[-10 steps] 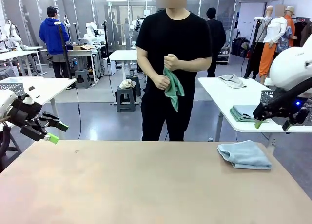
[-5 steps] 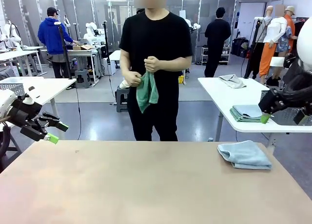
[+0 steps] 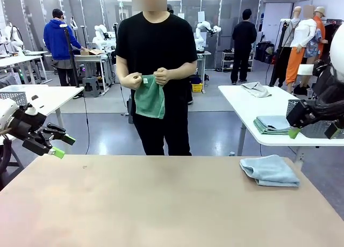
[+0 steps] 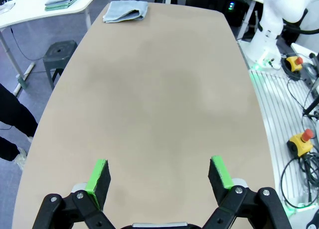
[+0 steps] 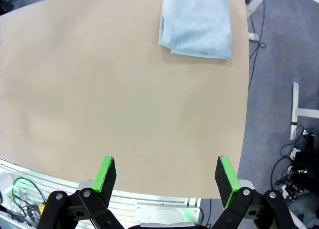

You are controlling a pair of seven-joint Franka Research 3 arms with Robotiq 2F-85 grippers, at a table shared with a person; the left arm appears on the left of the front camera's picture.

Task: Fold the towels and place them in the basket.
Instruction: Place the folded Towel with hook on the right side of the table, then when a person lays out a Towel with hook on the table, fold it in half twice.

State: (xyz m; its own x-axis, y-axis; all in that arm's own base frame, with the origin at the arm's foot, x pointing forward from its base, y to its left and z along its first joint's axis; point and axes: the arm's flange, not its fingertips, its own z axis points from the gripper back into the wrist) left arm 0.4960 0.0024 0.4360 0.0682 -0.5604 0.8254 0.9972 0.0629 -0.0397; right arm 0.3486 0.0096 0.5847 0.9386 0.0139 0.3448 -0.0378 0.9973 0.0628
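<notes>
The pale blue-grey towel [image 3: 269,170] lies folded on the tan table near its far right edge; the same towel [image 4: 125,11] sits at the far end in the left wrist view, and that towel [image 5: 197,26] lies well ahead in the right wrist view. A person at the far side holds the mint green towel [image 3: 149,96] up in both hands. My left gripper [image 3: 63,145] hovers open beyond the table's left edge, and that gripper [image 4: 159,174] holds nothing. My right gripper [image 3: 312,130] hangs open off the right edge, and this gripper [image 5: 167,175] is bare too. The dark grey mesh basket [image 3: 293,105] stands on the white side table, partly hidden by it.
The white side table [image 3: 242,99] at the right carries a folded stack of cloths [image 3: 271,124] and a crumpled beige cloth [image 3: 256,88]. A paler mesh basket [image 3: 13,97] sits on another white table at the left. Emergency-stop boxes and cables [image 4: 299,139] lie on the white slatted frame beside my table.
The person has stepped to the left and opened the green towel out in front of the chest. My right arm has drawn back toward the right edge. The left arm stayed still.
</notes>
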